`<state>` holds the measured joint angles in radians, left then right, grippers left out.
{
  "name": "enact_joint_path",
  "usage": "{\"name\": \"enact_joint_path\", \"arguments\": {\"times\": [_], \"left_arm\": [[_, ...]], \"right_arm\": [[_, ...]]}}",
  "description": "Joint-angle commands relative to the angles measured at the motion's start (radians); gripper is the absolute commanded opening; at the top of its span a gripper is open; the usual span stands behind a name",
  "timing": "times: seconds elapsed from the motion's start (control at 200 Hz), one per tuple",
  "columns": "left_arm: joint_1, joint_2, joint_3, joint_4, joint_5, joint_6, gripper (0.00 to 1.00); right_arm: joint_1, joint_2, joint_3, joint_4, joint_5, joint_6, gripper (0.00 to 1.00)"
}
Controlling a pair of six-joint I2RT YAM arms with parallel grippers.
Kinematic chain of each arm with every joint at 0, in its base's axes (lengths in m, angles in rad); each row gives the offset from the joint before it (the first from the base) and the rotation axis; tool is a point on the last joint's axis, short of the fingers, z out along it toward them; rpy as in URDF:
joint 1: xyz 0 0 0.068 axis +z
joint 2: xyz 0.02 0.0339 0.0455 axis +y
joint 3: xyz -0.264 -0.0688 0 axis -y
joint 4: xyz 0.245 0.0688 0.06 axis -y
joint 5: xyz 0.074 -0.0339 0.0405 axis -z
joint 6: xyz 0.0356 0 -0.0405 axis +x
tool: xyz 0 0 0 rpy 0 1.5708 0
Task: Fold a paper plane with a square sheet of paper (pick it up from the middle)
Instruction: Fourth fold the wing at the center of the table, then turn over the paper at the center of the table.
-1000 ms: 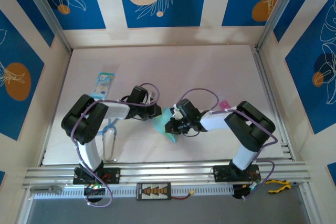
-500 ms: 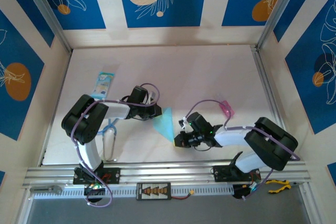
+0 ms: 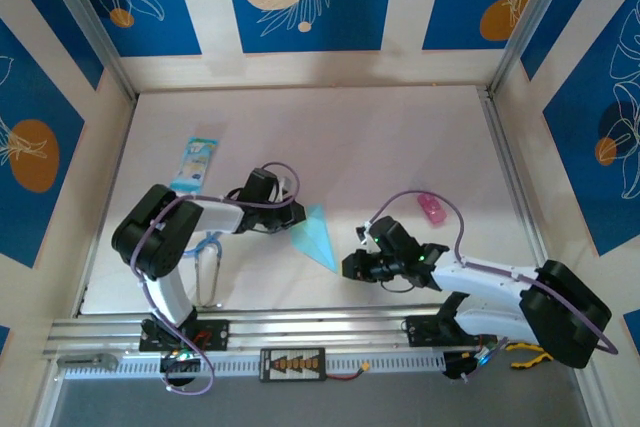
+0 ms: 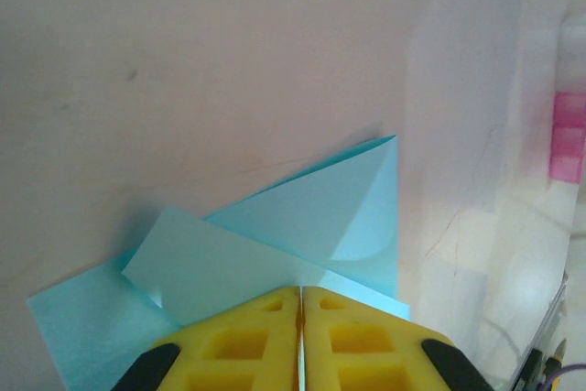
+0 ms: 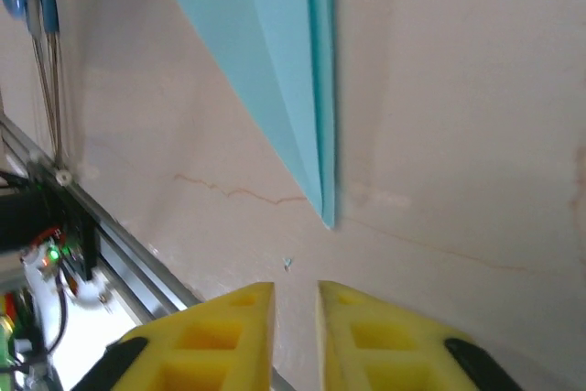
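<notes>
Top external is showing two grippers and one paper plane point(image 3: 314, 235) on the table point(image 3: 400, 137). At left, the left gripper point(image 3: 299, 216), fingers together, is pinching the wide end. The long axis is slanting near-right, tip pointing at the right gripper point(image 3: 348, 267), fingers slightly apart.

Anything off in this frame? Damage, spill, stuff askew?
Only the paper plane: in the left wrist view its layers sit unevenly, one flap jutting left past the others, near where the left hand pinches it. No tear or spill visible.
</notes>
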<state>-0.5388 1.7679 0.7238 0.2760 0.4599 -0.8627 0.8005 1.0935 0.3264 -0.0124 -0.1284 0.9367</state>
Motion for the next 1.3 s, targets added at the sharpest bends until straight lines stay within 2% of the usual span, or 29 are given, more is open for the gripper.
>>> {"name": "enact_joint_path", "arguments": {"times": [0.0,0.08,0.225,0.37,0.775,1.04,1.296], "left_arm": [[0.004,-0.011,-0.064,-0.048,-0.064,-0.047,0.1],[0.003,-0.027,-0.073,-0.046,-0.071,-0.054,0.1],[0.004,-0.045,-0.08,-0.052,-0.082,-0.059,0.1],[0.004,-0.051,-0.083,-0.051,-0.082,-0.061,0.1],[0.006,-0.071,-0.094,-0.044,-0.083,-0.079,0.1],[0.007,-0.059,-0.097,-0.021,-0.076,-0.091,0.1],[0.008,-0.056,-0.095,-0.018,-0.07,-0.094,0.1]], "right_arm": [[-0.031,-0.012,0.025,-0.051,0.011,0.055,0.23],[-0.036,-0.008,0.04,-0.052,-0.008,0.072,0.24],[-0.038,0.014,0.052,-0.041,-0.046,0.129,0.36],[-0.036,0.039,0.05,-0.021,-0.076,0.175,0.38],[-0.035,0.109,0.06,-0.002,-0.108,0.224,0.38],[-0.031,0.208,0.1,0.066,-0.187,0.217,0.37],[-0.021,0.279,0.119,0.068,-0.134,0.243,0.35]]}}
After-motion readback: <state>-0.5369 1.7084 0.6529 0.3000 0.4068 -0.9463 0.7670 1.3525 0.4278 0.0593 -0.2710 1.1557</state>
